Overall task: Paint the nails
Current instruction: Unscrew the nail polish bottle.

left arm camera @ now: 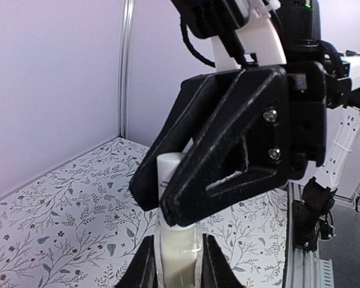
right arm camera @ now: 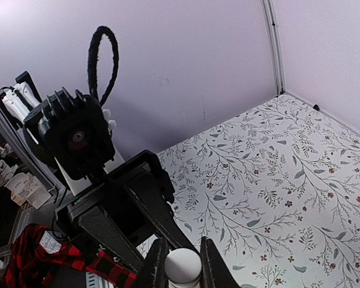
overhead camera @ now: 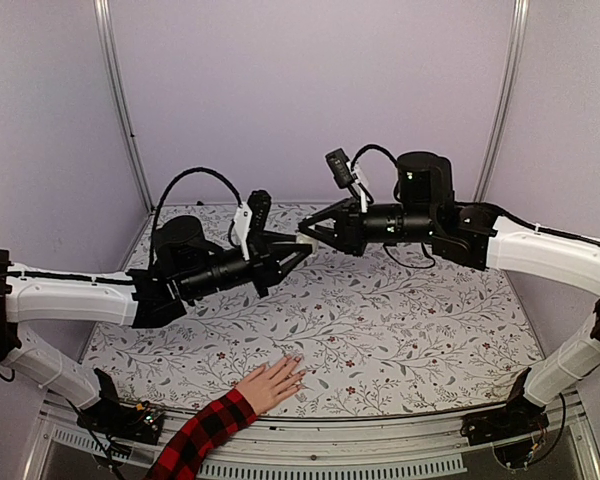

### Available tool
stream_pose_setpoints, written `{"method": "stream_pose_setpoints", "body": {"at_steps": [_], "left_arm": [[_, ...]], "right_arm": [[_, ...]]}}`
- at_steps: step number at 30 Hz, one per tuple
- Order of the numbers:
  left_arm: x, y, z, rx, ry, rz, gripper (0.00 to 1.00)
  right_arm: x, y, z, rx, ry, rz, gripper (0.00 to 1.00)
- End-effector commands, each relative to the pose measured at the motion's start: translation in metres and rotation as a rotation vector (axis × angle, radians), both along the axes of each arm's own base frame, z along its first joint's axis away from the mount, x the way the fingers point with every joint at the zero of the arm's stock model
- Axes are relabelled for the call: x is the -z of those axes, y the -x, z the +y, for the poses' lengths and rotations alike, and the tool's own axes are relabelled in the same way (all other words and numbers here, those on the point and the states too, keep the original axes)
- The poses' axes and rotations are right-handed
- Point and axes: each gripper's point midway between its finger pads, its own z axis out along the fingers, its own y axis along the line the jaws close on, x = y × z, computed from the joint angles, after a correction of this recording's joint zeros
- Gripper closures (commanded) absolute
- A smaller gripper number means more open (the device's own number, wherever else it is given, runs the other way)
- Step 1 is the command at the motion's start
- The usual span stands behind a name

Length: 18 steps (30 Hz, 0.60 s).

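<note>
A small clear bottle (left arm camera: 179, 255) of pale liquid stands between the fingers of my left gripper (left arm camera: 179, 267), which is shut on it. My right gripper (right arm camera: 183, 269) is shut on the bottle's white cap (right arm camera: 183, 264), coming at it from the opposite side. In the top view both grippers meet above the middle of the table, left gripper (overhead camera: 304, 248) and right gripper (overhead camera: 302, 231) tip to tip. A light-skinned hand (overhead camera: 270, 385) in a red-and-black plaid sleeve (overhead camera: 205, 432) lies flat at the near edge. Its nails (overhead camera: 297, 361) are pale specks at the fingertips.
A floral-patterned cloth (overhead camera: 410, 330) covers the table. Purple walls with metal corner posts (overhead camera: 120, 110) close in the back and sides. A metal rail (overhead camera: 380, 440) runs along the near edge, with both arm bases bolted to it.
</note>
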Motion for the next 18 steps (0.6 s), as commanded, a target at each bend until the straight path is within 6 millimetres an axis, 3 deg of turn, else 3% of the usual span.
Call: {"method": "stream_pose_setpoints", "body": {"at_steps": [1,12,18], "left_arm": [[-0.018,0.054,-0.012,0.312,0.072,-0.080,1.00],[-0.038,0.124,-0.004,0.695,0.151,-0.172,1.00],[-0.042,0.147,0.002,0.810,0.180,-0.196,1.00]], "right_arm": [[-0.030,0.032,0.001,-0.166,-0.092,-0.073,1.00],[-0.032,0.085,-0.006,-0.472,-0.129,-0.185,1.00],[-0.032,0.107,-0.013,-0.601,-0.156,-0.249,1.00]]}}
